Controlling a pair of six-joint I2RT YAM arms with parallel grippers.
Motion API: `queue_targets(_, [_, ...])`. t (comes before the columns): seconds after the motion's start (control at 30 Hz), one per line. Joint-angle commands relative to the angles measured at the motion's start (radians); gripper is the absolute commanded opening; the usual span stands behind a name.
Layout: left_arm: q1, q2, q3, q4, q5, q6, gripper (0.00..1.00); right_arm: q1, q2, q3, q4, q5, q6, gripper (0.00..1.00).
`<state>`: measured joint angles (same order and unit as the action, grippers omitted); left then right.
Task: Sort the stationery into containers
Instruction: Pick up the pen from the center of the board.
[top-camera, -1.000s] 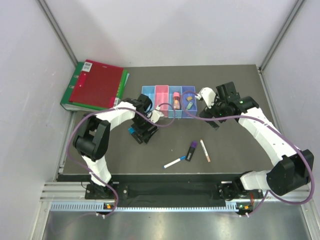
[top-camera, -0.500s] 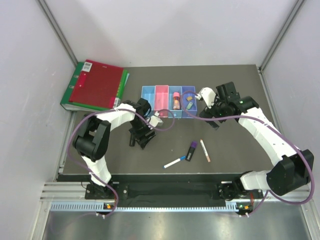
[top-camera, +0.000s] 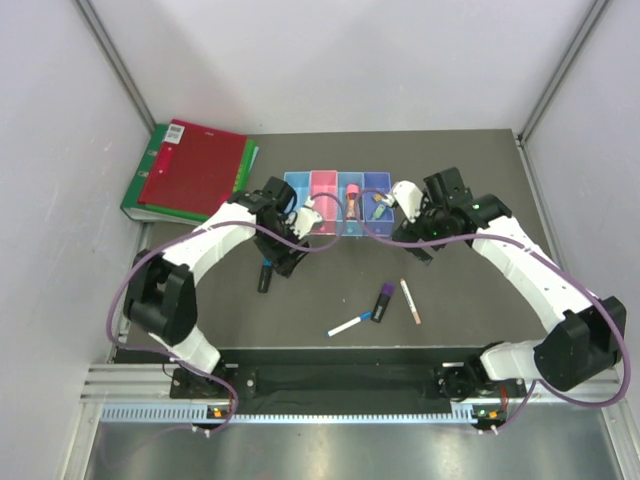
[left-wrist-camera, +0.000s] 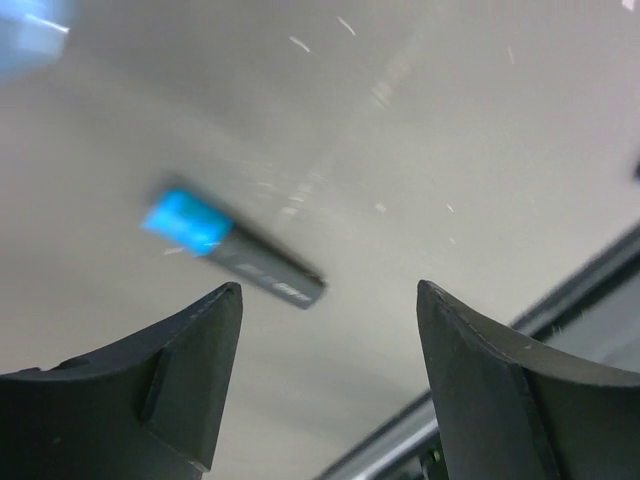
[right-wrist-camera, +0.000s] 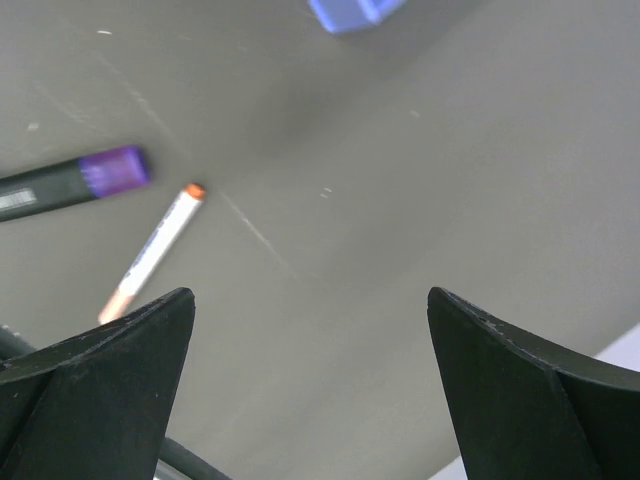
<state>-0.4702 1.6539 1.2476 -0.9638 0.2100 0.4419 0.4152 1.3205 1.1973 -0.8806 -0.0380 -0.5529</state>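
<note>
The containers (top-camera: 340, 192) are a row of four joined bins at the table's back: light blue, pink, light blue, purple-blue. A pink-capped brown bottle (top-camera: 354, 204) lies in the third bin and a green marker (top-camera: 379, 206) in the fourth. The blue-black highlighter (top-camera: 264, 275) (left-wrist-camera: 232, 252) lies flat on the table. My left gripper (top-camera: 283, 255) (left-wrist-camera: 330, 295) hovers open just beside it, holding nothing. My right gripper (top-camera: 420, 245) (right-wrist-camera: 310, 295) hangs open and empty near the row's right end. The purple-black highlighter (top-camera: 382, 300) (right-wrist-camera: 80, 180), thin pinkish pen (top-camera: 410, 300) (right-wrist-camera: 155, 250) and white blue-capped pen (top-camera: 348, 326) lie at front centre.
A red binder (top-camera: 195, 168) lies on a green one (top-camera: 135, 205) at the back left corner. White walls close in both sides. The purple-blue bin's corner (right-wrist-camera: 345, 12) shows at the top of the right wrist view.
My left arm has swung up and back from over the blue-black highlighter, which now lies uncovered on the table. The right gripper has shifted slightly left. Both jaws stayed open.
</note>
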Motion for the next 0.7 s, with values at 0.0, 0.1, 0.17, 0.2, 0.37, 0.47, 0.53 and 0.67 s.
queue_targets(0.0, [0.001, -0.082, 0.046, 0.050, -0.099, -0.083, 0.75, 0.062, 0.017, -0.001, 0.009, -0.037, 0.005, 1.00])
queue_targets(0.1, [0.005, -0.069, -0.016, 0.065, -0.176, -0.098, 0.75, 0.088, 0.026, 0.010, 0.023, -0.016, -0.034, 1.00])
queue_targets(0.17, [0.007, -0.069, -0.065, 0.083, -0.201, -0.112, 0.75, 0.112, 0.032, 0.007, 0.031, 0.018, -0.067, 1.00])
queue_targets(0.2, [0.010, -0.069, -0.079, 0.088, -0.201, -0.120, 0.75, 0.123, 0.031, 0.007, 0.032, 0.024, -0.076, 1.00])
queue_targets(0.37, [0.042, -0.052, -0.142, 0.109, -0.202, -0.175, 0.75, 0.151, 0.010, -0.013, 0.045, 0.064, -0.122, 1.00])
queue_targets(0.47, [0.059, -0.046, -0.171, 0.134, -0.201, -0.183, 0.75, 0.154, 0.000, -0.011, 0.039, 0.067, -0.124, 1.00])
queue_targets(0.53, [0.068, -0.036, -0.174, 0.157, -0.199, -0.187, 0.75, 0.154, 0.000, -0.004, 0.032, 0.063, -0.117, 1.00])
queue_targets(0.67, [0.081, 0.023, -0.169, 0.192, -0.181, -0.201, 0.75, 0.162, -0.004, 0.005, 0.015, 0.059, -0.117, 0.99])
